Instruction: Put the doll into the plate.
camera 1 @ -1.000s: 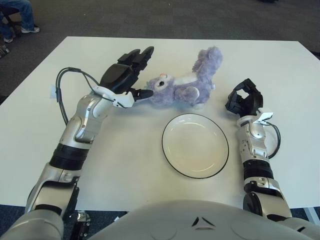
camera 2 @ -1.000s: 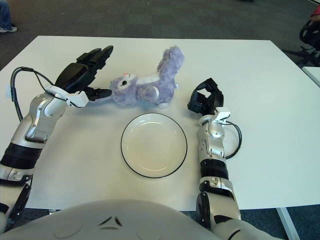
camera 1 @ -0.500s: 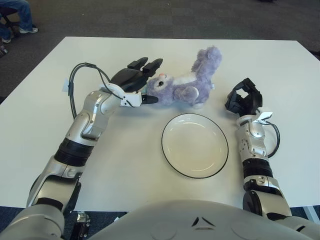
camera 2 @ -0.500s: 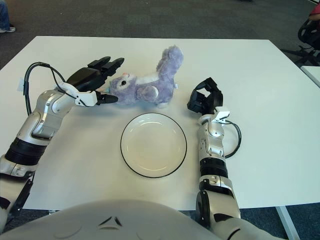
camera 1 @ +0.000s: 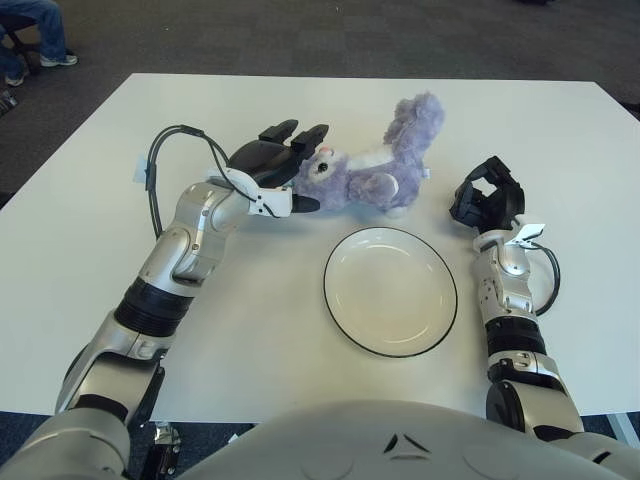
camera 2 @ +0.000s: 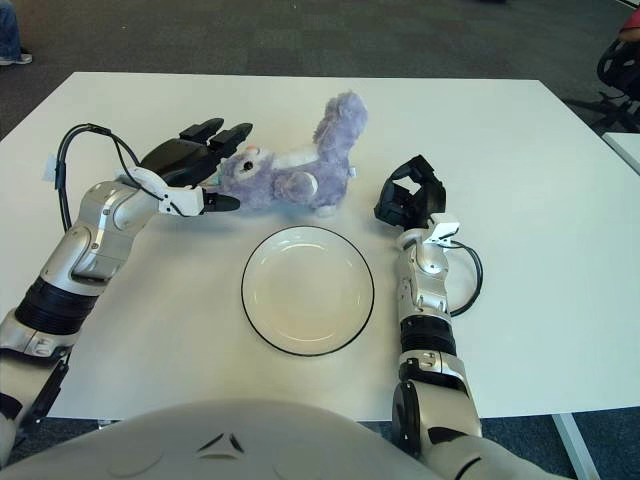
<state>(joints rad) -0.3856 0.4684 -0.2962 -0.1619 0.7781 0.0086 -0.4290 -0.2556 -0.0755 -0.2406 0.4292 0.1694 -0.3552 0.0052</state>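
Here, left robot hand (camera 1: 285,165) at the head end of the doll (camera 1: 365,170), fingers spread apart and clamped on nothing: upper fingers over the head, thumb low on the near side, touching or just short of the fur, hard to say which. Doll lying on its side on the table (camera 1: 120,260), just to the right of that hand, head toward it, long axis running left to right, tail (camera 1: 418,115) curling up at the far right end. Plate (camera 1: 390,290) just in front of the doll, nearer the robot, bare. Right robot hand (camera 1: 487,198) beside the plate's right rim, fingers curled, idle. Left hand clearly the nearer one; probably close on the head, then a short carry toward the robot and slightly right.
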